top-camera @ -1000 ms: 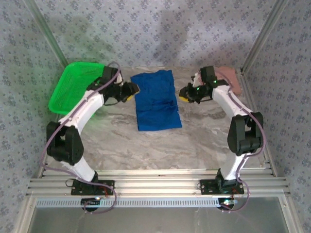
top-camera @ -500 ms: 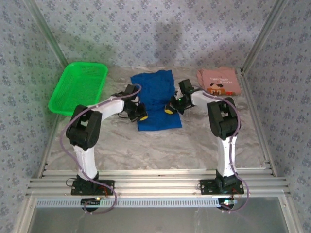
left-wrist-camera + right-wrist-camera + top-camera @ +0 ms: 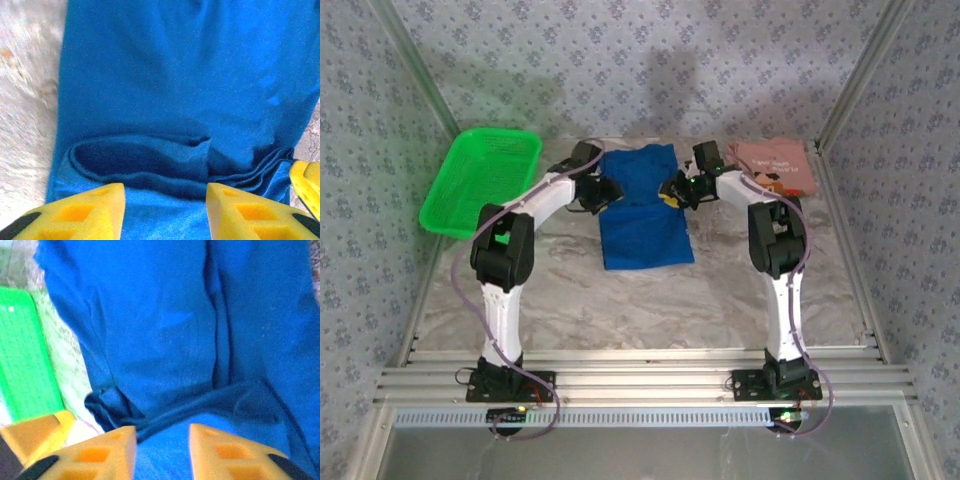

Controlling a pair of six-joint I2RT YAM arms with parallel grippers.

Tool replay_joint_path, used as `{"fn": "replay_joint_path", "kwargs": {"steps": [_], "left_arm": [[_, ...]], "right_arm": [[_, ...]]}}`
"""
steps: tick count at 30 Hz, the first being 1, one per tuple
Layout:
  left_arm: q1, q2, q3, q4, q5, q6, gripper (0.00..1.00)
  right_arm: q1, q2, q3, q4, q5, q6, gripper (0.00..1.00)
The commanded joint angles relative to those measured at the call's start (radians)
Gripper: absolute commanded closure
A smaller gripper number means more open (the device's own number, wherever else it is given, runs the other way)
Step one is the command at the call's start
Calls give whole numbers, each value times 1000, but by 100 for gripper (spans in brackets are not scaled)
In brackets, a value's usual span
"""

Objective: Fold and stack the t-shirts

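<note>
The royal-blue t-shirt [image 3: 645,225] lies flat at the back middle of the table, with a raised fold across it [image 3: 150,165] [image 3: 210,400]. My left gripper [image 3: 604,191] [image 3: 165,210] hangs over its left edge and is open, with only cloth showing between the yellow fingers [image 3: 85,212]. My right gripper [image 3: 671,191] [image 3: 162,452] hangs over the right edge, also open above the cloth. The two face each other across the shirt. The salmon-pink t-shirt [image 3: 775,166] lies folded at the back right, print up.
A green mesh basket [image 3: 480,180] [image 3: 25,355] stands at the back left, close to the left arm. Metal frame posts and patterned walls close in the back and sides. Bare marbled tabletop [image 3: 640,300] lies in front of the blue shirt.
Both grippers came in from the sides onto the blue shirt, then moved toward its back half. Their jaws were partly open and are now a little wider open.
</note>
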Motion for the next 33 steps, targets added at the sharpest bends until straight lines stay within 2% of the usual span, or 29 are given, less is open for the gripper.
{"fn": "replay_joint_path", "kwargs": {"steps": [1,5,9,14,20,30,33], "left_arm": [[24,-166,-51,3,-46,17,40],[26,-334,-169,6,-30,32,34],[-2,-477,-338,27,51,24,30],[-74,-583,-592,151,135,-47,28],[-111,-589,-811,299,177,-175,29],[-143,-499,-872,433,143,-277,31],[-144,-459,-857,426,139,-284,33]], "right_arm": [[-14,-187,-74,-127,39,-114,55],[-45,-379,-276,-191,51,-205,47],[-71,-555,-497,-160,15,-238,43],[-82,-669,-729,-82,-40,-239,30],[-98,-611,-849,78,-123,-191,30],[-76,-480,-829,140,-147,-169,32],[-68,-466,-823,157,-145,-155,32]]}}
